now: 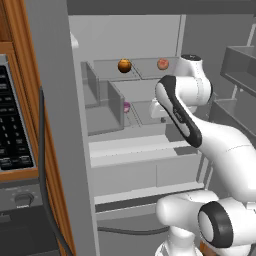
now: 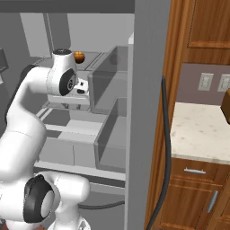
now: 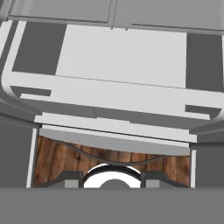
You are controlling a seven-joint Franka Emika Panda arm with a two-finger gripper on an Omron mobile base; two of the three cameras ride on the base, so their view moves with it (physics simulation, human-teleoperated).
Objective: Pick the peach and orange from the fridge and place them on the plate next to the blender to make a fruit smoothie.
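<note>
The fridge (image 1: 135, 150) stands open in front of me, with pale shelves and drawers. On its upper shelf sits the deep orange ball, the orange (image 1: 124, 65) (image 2: 79, 56). The paler, reddish peach (image 1: 163, 64) lies to its right on the same shelf. My gripper (image 1: 159, 114) (image 2: 81, 88) hangs one shelf lower, in front of the fridge and below the peach, pointing downward. In the hand view its fingertips (image 3: 72, 177) stand wide apart with nothing between them, the gripper (image 3: 113, 179) open over lower shelves and drawers. The plate and the blender are out of view.
A small pink-purple item (image 1: 127, 106) sits on the middle shelf beside translucent grey bins (image 1: 116, 102). Door bins (image 1: 240, 65) stand at right. A black control panel (image 1: 12, 125) sits in wooden cabinetry at left. A pale counter (image 2: 202, 130) lies right of the fridge wall.
</note>
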